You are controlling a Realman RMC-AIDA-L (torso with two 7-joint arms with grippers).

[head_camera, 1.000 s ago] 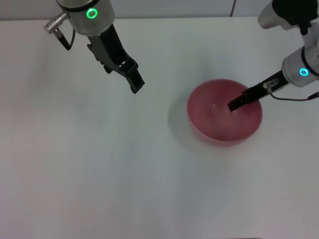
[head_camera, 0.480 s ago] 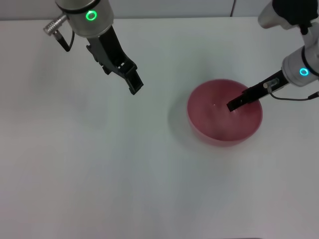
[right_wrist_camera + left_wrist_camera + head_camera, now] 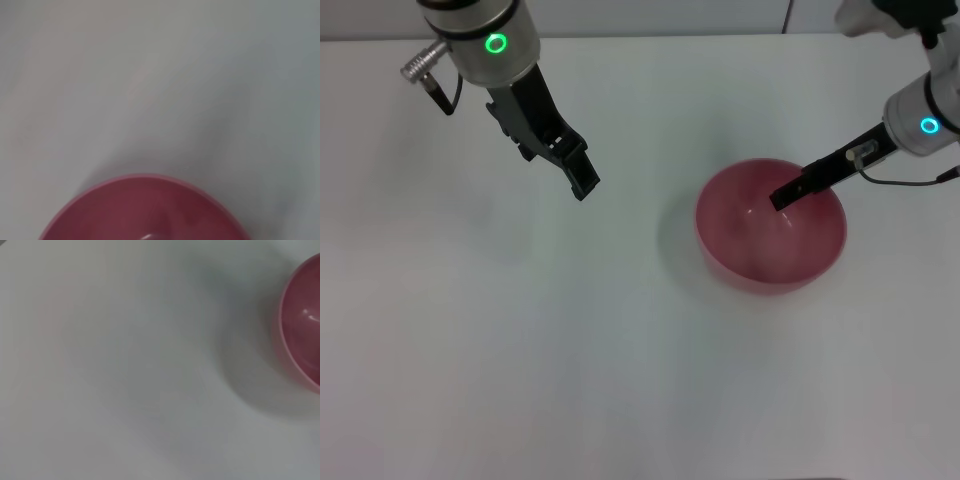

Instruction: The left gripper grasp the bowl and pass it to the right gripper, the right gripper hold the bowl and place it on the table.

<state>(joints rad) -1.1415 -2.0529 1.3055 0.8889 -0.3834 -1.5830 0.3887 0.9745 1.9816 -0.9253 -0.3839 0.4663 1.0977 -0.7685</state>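
We see the right gripper [image 3: 782, 198] over the bowl [image 3: 770, 226], fingertip inside the rim; it is not gripping. Bowl sits upright on the table [image 3: 520, 340]. Left gripper [image 3: 582, 182] hangs well apart from the bowl, not gripping, whether open or closed unclear

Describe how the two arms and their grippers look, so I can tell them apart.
The left gripper is black, on a thick white-grey arm with a green glowing ring and a silver plug with a thin black cable. The right gripper is black and slim, on a white-grey arm with a cyan ring and a thin black cable.
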